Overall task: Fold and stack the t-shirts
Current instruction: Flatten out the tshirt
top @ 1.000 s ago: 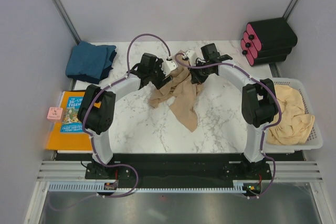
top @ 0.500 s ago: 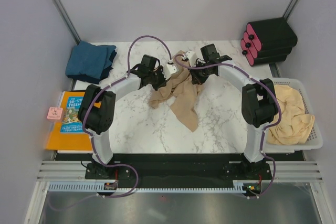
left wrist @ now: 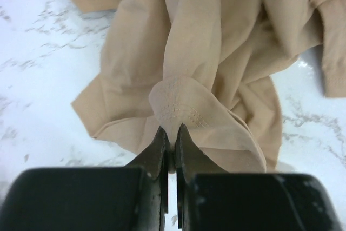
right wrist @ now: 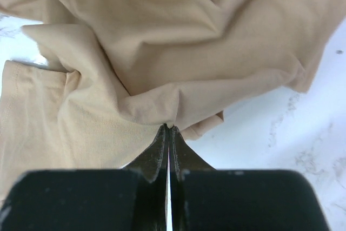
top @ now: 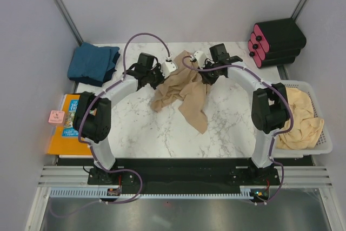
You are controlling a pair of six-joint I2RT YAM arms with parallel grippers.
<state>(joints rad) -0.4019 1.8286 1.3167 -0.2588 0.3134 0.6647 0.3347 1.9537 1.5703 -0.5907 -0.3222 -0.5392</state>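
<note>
LOG | tan crumpled soft-cloth t-shirt (top: 184, 87): heaped toward far side of white marble table (top: 232, 128) | left gripper (left wrist: 172, 136): pinched tight on stitched hem (left wrist: 178, 113) | right gripper (right wrist: 168, 132): pinched tight on bunched cloth edge | handling: likely light, limp, prone to sag; best held at hems and corners, pulled apart.

The tan t-shirt (top: 181, 87) is plain — the counter (top: 140, 128) under it white, veined grey; left of it a teal-blue shirt (top: 94, 63), right of it a pale beige shirt (top: 300, 117).

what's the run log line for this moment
left gripper: shut on tan t-shirt | right gripper: shut on tan t-shirt | fold: not started
</note>
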